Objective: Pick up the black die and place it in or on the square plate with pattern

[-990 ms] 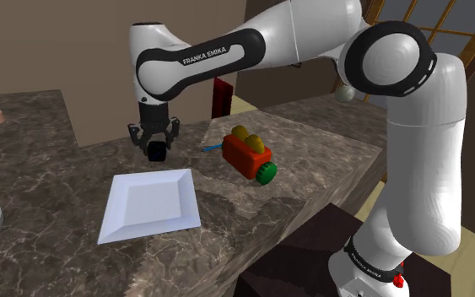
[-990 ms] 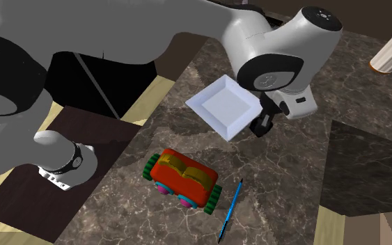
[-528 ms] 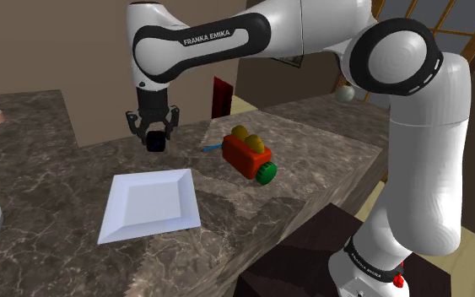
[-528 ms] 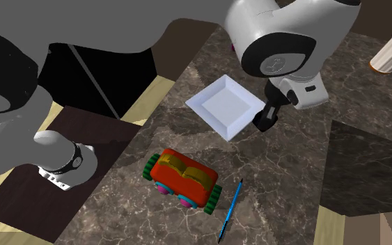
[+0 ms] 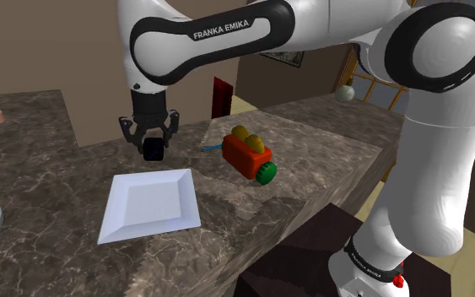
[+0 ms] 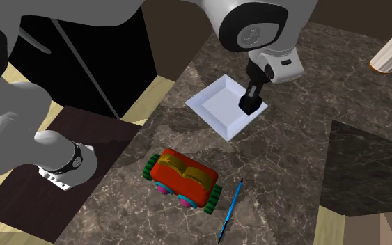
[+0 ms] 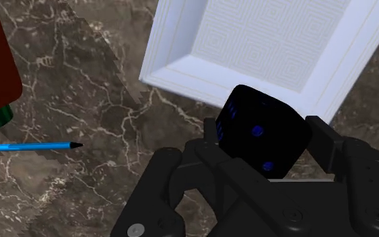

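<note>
Shoulder view: the gripper (image 5: 153, 153) grips the die (image 5: 153, 149) in the air, apparently over the plate's (image 5: 147, 204) far edge.

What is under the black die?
The rim of the white plate and the marbled counter show beneath the die, held in the pincer; the spot directly below is covered.
</note>
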Robot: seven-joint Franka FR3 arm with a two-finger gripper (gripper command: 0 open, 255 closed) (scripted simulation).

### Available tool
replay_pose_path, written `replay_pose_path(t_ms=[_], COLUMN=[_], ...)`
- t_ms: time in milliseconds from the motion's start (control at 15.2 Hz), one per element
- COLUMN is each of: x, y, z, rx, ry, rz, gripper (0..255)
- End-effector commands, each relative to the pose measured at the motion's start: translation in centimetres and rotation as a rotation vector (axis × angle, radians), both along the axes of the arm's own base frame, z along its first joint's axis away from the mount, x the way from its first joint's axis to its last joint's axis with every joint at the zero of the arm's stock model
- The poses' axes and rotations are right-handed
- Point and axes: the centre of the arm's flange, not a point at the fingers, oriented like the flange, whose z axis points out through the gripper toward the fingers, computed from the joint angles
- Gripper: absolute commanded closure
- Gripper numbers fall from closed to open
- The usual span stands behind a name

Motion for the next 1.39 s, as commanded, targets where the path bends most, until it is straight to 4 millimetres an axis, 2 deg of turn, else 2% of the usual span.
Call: replay_pose_path(t_ms=[0,198,264,1254,1320], x=[-2.0,-5.2,-7.1,-7.1,-7.1], y=[1.5,3.8,5.1,5.1,5.1], z=[-0.1,0.1,0.3,-7.7,-7.7], rx=[0.0,0.0,0.0,0.0,0.0], ry=[0.0,0.0,0.0,0.0,0.0], rz=[-0.001,-0.001,-0.001,-0.001,-0.001], gripper=[255,255,255,255,255])
